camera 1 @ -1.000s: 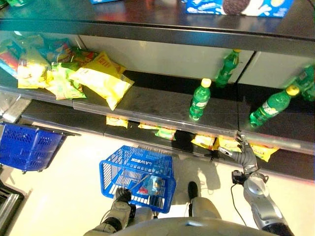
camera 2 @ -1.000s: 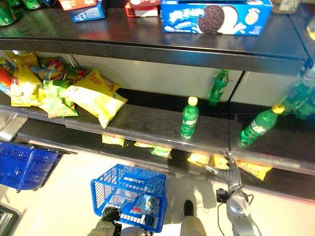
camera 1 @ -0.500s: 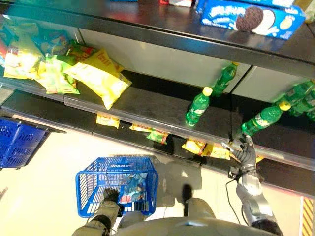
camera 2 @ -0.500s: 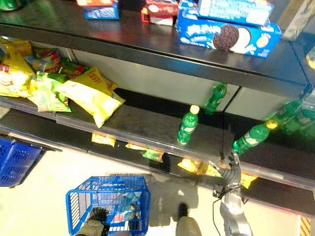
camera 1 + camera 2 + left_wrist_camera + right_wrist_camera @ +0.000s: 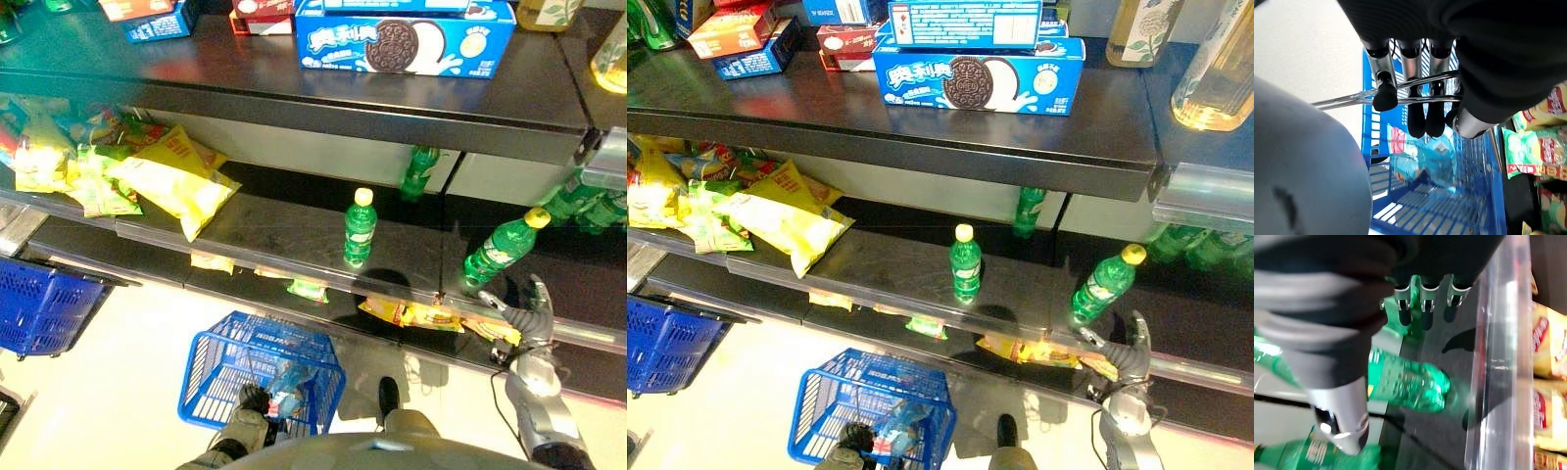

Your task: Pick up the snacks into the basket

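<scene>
A blue wire basket (image 5: 211, 377) hangs low over the floor, and my left hand (image 5: 251, 401) is shut on its metal handle (image 5: 1347, 100). A blue snack packet (image 5: 1426, 164) lies inside it. My right hand (image 5: 527, 313) is open, its fingers (image 5: 1422, 308) reaching up over the clear front edge of the middle shelf, next to a tilted green bottle (image 5: 502, 249). Yellow snack packets (image 5: 411, 313) lie on the lower shelf just left of and below that hand. Yellow and green snack bags (image 5: 162, 181) are piled at the left of the middle shelf.
An upright green bottle (image 5: 360, 227) stands mid-shelf, and more green bottles (image 5: 588, 201) lie at the right. Blue cookie boxes (image 5: 407, 44) sit on the top shelf. A second blue basket (image 5: 44, 308) stands on the floor at the left. The shelf's clear edge strip (image 5: 1498, 357) runs beside my right hand.
The camera has shifted upward, bringing the top shelf into view. My right hand has risen from beside the lower-shelf snacks to the middle shelf's edge by the tilted bottle. My left hand still holds the basket.
</scene>
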Tool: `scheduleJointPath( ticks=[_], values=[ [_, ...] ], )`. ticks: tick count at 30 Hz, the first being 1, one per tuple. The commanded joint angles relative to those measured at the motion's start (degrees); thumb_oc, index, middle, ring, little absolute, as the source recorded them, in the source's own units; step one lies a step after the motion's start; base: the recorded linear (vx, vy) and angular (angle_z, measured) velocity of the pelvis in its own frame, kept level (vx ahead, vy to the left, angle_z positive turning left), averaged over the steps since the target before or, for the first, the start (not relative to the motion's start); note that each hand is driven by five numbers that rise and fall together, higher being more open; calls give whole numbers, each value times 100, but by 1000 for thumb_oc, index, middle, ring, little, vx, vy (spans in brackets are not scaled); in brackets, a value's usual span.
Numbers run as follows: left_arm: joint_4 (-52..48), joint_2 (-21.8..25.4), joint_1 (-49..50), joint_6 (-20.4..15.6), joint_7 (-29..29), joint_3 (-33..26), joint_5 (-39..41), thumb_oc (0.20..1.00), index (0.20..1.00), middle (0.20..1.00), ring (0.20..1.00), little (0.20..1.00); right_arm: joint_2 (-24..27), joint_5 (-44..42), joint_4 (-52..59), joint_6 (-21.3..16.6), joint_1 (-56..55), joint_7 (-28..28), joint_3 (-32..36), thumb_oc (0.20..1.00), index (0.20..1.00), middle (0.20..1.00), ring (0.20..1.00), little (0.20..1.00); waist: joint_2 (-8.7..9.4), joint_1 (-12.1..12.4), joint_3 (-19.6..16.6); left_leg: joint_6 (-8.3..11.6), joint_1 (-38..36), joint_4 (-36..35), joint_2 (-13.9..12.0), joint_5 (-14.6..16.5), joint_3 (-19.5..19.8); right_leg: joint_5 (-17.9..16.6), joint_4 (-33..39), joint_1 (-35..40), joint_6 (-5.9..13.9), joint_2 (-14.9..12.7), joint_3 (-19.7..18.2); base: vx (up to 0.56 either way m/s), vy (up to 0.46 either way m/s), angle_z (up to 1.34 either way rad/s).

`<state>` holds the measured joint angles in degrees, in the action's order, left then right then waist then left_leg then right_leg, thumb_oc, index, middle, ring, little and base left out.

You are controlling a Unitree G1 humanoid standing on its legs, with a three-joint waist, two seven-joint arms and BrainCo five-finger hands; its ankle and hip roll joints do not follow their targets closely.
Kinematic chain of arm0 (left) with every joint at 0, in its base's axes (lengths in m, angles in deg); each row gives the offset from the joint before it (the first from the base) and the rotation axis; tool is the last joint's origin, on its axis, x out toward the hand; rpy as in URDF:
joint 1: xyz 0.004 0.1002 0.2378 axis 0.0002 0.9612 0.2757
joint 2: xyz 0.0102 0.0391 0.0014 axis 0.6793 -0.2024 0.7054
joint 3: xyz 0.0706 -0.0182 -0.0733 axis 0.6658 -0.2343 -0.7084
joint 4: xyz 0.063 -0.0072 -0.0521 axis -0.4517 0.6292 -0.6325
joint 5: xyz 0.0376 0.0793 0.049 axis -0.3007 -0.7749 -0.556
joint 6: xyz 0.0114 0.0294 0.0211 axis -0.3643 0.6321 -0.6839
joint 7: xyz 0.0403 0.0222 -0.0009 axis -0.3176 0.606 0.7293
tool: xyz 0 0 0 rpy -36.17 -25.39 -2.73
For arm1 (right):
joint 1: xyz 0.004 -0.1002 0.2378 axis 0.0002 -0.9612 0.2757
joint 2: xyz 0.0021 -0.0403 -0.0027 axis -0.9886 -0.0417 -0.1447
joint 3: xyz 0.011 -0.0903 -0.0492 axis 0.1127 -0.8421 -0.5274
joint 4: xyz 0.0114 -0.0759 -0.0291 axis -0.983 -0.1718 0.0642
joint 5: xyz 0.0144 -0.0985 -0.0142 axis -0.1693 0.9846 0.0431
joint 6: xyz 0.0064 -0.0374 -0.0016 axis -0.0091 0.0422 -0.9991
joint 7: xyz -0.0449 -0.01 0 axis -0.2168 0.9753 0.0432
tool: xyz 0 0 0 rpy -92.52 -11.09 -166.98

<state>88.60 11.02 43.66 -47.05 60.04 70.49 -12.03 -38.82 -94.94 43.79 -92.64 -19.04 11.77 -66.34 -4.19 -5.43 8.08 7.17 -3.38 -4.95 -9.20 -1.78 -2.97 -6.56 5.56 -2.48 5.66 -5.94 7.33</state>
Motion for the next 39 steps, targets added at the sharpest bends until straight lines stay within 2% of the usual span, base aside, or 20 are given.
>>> scheduleJointPath(
  ticks=[1,6,12,21,30,39],
  values=[
    [272,344,-127,-47,1,-43,-247,200,200,200,200,200,145,139,116,-103,165,253,519,1000,1000,1000,1000,1000,234,58,-17,-205,155,-5,518,109,25,381,-56,47,166,70,-30,-42,-87,1],
    [271,330,-129,-72,-13,115,-293,200,200,200,200,200,714,69,-433,-83,878,573,707,1000,1000,1000,1000,1000,54,105,106,-208,341,-5,547,54,-16,370,-56,-94,171,53,-66,-47,-28,-3],
    [345,290,-172,-88,2,209,-212,200,200,200,200,200,1031,54,-641,-60,1412,605,562,1000,1000,1000,1000,1000,-79,175,230,-231,461,-5,594,26,-17,319,-56,-227,177,21,-80,-27,5,-1],
    [311,270,-192,-135,16,296,-157,200,200,200,200,200,904,-9,-491,-175,1816,509,285,1000,1000,1000,1000,1000,-148,273,369,-291,562,-5,690,42,-7,237,-56,-335,218,-59,-102,-21,13,1],
    [189,289,-222,-231,-40,468,-144,200,200,200,200,200,1104,130,-611,-131,2412,351,-78,1000,1000,1000,1000,1000,-295,368,541,-355,679,-5,810,31,-63,94,-56,-532,277,-166,-214,-43,51,-6],
    [100,316,-224,-280,-18,493,-50,200,200,200,200,200,1023,67,-647,-188,2654,358,-238,1000,1000,1000,1000,1000,-384,418,621,-378,828,-5,892,-17,-40,1,-56,-727,293,-232,-273,-20,17,-2]
  ],
)
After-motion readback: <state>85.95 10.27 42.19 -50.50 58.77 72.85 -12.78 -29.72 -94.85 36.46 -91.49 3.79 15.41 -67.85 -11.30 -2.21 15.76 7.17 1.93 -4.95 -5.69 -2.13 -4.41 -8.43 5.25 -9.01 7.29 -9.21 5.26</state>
